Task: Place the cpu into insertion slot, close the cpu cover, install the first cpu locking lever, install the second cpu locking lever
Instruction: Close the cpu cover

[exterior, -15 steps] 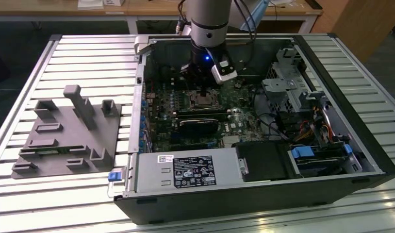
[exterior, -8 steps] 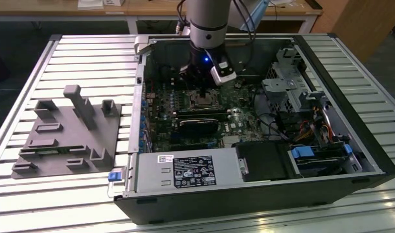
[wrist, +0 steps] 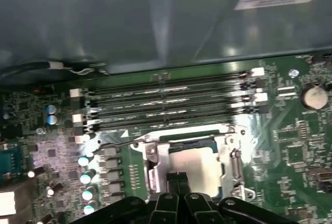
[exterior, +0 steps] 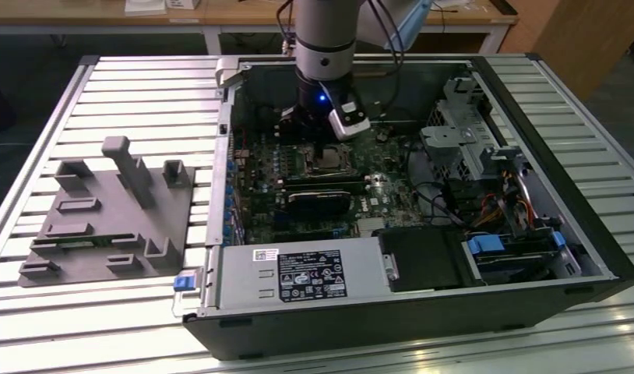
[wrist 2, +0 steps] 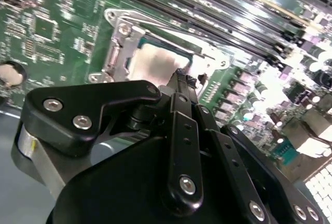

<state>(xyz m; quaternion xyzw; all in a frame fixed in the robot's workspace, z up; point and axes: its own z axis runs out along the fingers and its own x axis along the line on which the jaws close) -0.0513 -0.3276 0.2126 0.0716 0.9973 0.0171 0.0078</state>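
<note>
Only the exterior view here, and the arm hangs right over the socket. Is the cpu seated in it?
Observer: Yes. In the first wrist view the cpu lies flat, with its pale top showing.
Reviewer: And the cover?
Observer: The cpu cover looks lowered, its silvery frame lying around the cpu's top.
Reviewer: What about the gripper?
Observer: The gripper is shut, with its tips at the edge of the cpu. I cannot tell if they touch it.
</note>
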